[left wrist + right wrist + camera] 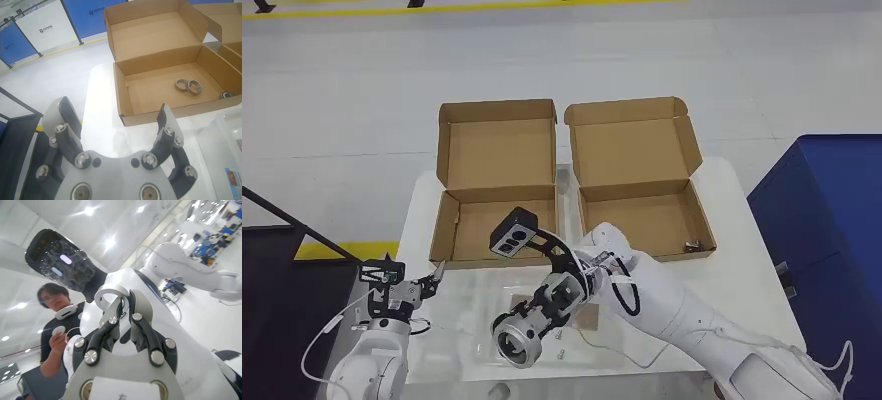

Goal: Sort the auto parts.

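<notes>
My right gripper (124, 306) is turned upward and shut on a silver metal ring (111, 296). In the top view that ring (514, 346) is held above the front middle of the table. My left gripper (114, 106) stands open with nothing between its fingers, over the table's front left, short of the left cardboard box (121, 89); from above it (430, 283) is near the table's left edge. In that box lie two metal rings (180, 85) (193, 87) and a dark bearing (226, 94). The right cardboard box (642, 235) holds a small metal part (697, 245).
Both boxes stand open at the back of the white table (742, 270), lids up. A clear plastic tray (217, 132) lies in front of the left box, under the right arm. Small loose parts (560, 352) lie near the front edge. A blue cabinet (832, 230) stands to the right.
</notes>
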